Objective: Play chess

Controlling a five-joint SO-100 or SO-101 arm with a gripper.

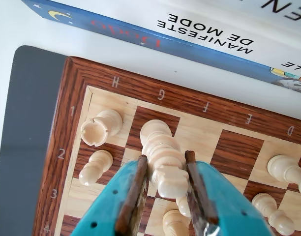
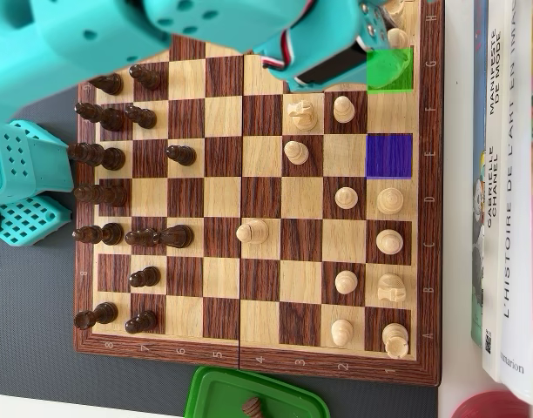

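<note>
While the teal arm (image 2: 92,43) covers the upper left of the overhead view, the chessboard (image 2: 253,366) lies flat on a grey mat (image 2: 31,305), with books (image 2: 510,174) stacked along its right edge. In that view, dark pieces (image 2: 101,157) occupy the left ranks and light pieces (image 2: 388,202) the right ranks. A green square (image 2: 390,68) and a blue square (image 2: 388,155) are marked on the rightmost rank. A green lid (image 2: 249,396) sits just below the board.

In the wrist view, the gripper (image 1: 165,169) is closed on a tall light piece, the king (image 1: 163,152), which is being set down on the G-file, its base over the dark square G1. A rook (image 1: 99,127) stands on H1 and a pawn (image 1: 95,166) on H2, both left of the gripper fingers (image 1: 133,189).
</note>
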